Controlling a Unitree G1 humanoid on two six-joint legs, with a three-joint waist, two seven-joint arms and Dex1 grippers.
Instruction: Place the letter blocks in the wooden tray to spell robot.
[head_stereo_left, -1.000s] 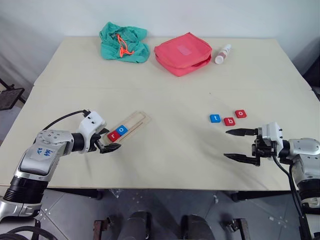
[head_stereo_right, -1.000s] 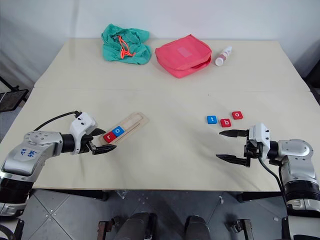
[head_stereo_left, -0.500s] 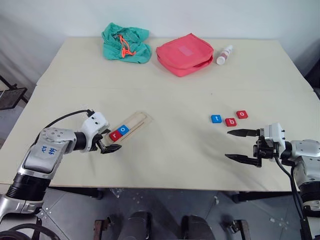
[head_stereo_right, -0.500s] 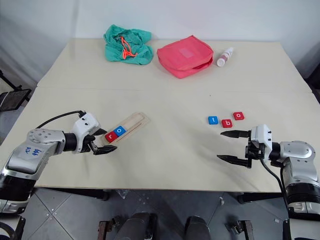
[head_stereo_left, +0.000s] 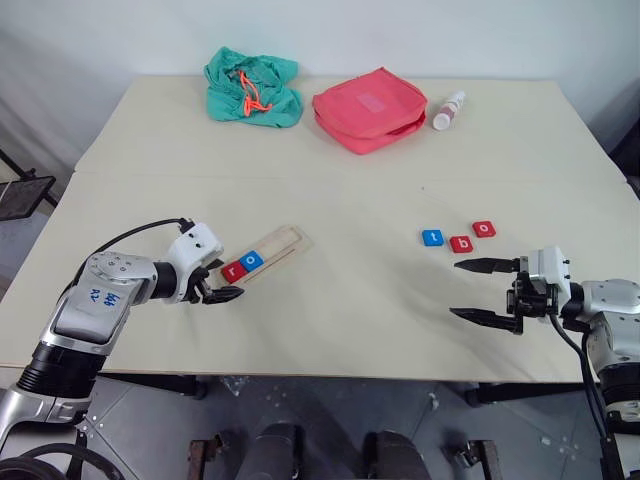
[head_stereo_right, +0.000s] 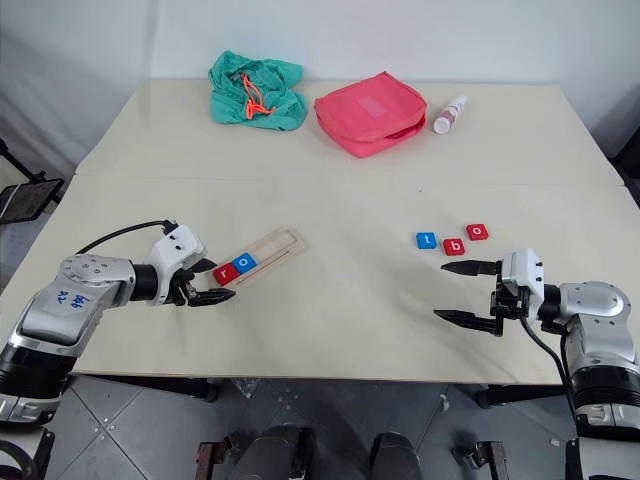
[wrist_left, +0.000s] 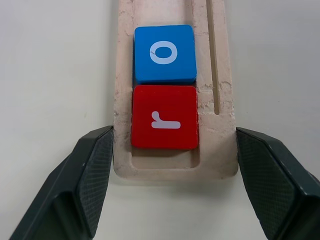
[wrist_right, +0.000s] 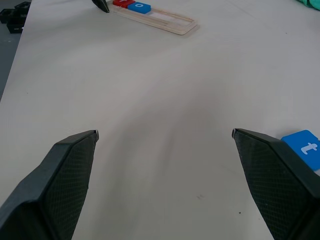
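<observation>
Gripping the stiff, light pale-wood grooved tray (wrist_left: 175, 95) across its end, your left gripper (wrist_left: 175, 170) should squeeze gently; right gripper (head_stereo_left: 487, 291) gapes empty.

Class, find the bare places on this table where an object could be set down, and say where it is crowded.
Bare: the wide middle between the wooden tray and the three loose tiles. Crowded: the far edge, with green cloth, red pouch and small bottle.

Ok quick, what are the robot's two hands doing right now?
Left gripper: closed on the wooden tray end.
Right gripper: open, holding nothing.
</observation>
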